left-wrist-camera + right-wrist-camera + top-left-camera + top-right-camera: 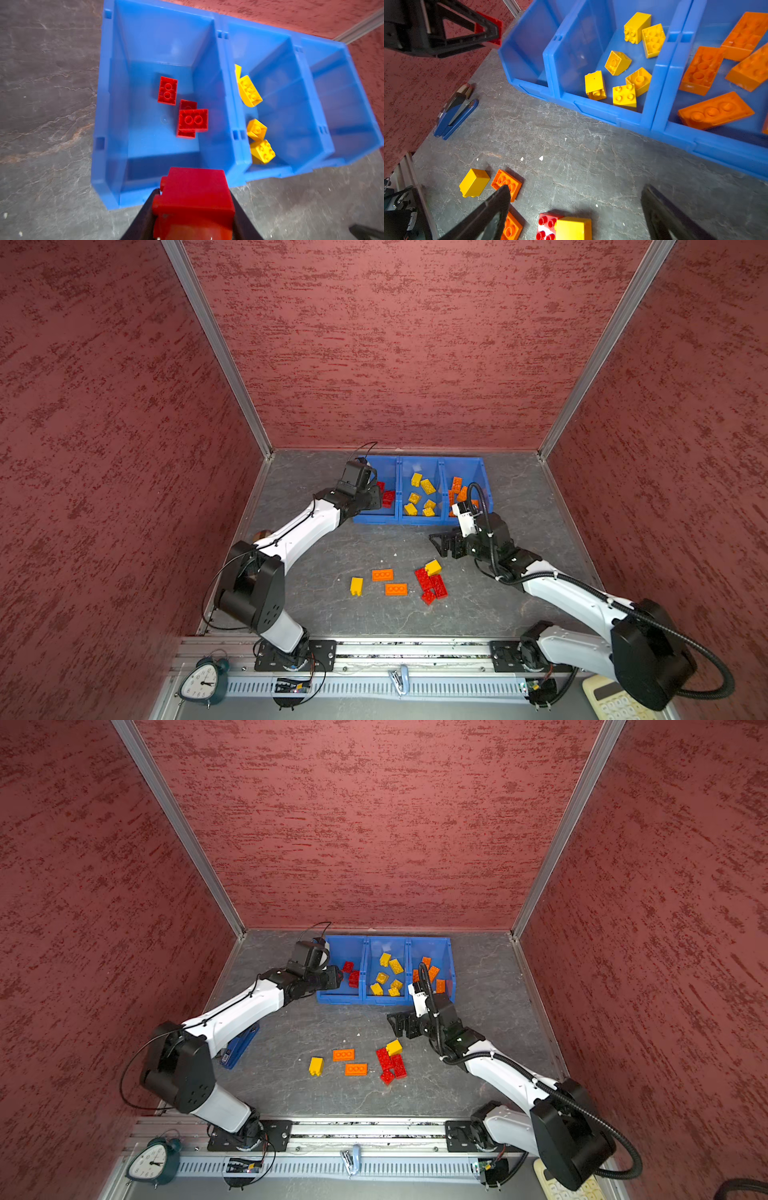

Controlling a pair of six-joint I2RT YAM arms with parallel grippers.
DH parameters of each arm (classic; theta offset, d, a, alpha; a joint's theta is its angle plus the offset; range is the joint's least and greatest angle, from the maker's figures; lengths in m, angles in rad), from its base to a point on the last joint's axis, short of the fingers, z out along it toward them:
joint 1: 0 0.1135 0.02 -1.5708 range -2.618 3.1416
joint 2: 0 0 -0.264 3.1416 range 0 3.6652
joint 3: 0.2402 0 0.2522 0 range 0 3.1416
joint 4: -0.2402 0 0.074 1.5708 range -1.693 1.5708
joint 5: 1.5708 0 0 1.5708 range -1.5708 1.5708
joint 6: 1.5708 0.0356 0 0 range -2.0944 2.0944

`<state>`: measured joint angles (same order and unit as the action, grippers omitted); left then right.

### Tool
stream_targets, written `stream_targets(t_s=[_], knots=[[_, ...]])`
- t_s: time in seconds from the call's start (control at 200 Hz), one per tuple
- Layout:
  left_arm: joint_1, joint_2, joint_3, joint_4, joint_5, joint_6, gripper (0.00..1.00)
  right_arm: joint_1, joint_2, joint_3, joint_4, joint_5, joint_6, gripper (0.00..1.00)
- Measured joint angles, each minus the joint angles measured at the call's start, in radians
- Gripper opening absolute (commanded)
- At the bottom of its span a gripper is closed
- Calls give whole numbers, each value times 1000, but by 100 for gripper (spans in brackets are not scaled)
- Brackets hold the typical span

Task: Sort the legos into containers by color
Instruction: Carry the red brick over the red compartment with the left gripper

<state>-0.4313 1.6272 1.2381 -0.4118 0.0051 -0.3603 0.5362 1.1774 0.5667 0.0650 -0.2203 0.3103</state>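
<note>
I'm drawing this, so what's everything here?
containers: three, blue, table's back
red legos: about three, red, left container
yellow legos: six, yellow, middle container
orange legos: at least four, orange, right container
loose legos: seven, red, yellow, orange, mid-table
stapler: one, blue, left of table
clock: one, teal, front rail
calculator: one, cream, front corner
left end effector: one, black, gripping red lego by left container
right end effector: one, black, open near loose legos

Bright blue on the containers (415, 521); one solid colour apiece for the red legos (430, 583), yellow legos (427, 486) and orange legos (395, 589). Dark grey with pale marble-like veins on the bench (353, 547). Dusty red flecked with darker red streaks on the walls (374, 344), deep blue on the stapler (241, 1048).
</note>
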Motion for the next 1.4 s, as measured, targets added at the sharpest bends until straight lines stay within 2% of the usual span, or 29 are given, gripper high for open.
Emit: stream_targets(t_s=[0.26, 0.416, 0.827, 1.403], knots=[[5, 203, 149, -41, 80, -30, 27, 0, -2, 0, 2, 12, 11, 99], [1, 279, 183, -48, 97, -55, 27, 0, -7, 0, 1, 27, 14, 99], [0, 374, 204, -42, 98, -91, 29, 0, -13, -3, 1, 40, 19, 99], [59, 508, 392, 20, 9, -122, 32, 0, -35, -18, 1, 54, 23, 99]])
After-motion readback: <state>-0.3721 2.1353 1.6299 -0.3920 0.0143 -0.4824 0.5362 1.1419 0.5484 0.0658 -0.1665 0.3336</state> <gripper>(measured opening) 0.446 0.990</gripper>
